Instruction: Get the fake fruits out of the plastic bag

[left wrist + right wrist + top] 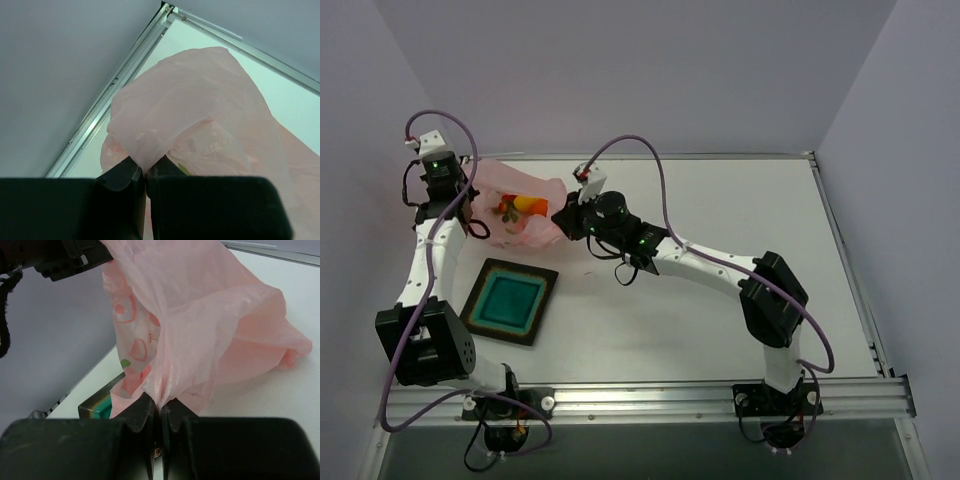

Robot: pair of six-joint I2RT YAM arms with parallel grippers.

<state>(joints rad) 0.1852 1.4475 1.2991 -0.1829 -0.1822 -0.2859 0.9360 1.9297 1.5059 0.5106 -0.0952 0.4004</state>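
**No readable text**

I find no legible words, brands or numbers in any view. The plastic bag [200, 325] carries red and green printed marks, centre left in the right wrist view, but I cannot read them.

Work surface: a white matte tabletop [740, 200], rectangular. An aluminium extrusion rail [670, 398] runs the length of the near edge. A second rail [850, 260] lines the right edge and meets a thinner metal strip [720, 156] on the far edge at the far right corner.

Enclosure: plain pale lavender-grey panels stand at the far edge [640, 70], the left edge [350, 150] and the right edge [910, 130].

Below the near edge lies a dark surface [650, 455]; its nature cannot be told.

Lighting: even and diffuse, shadows soft.
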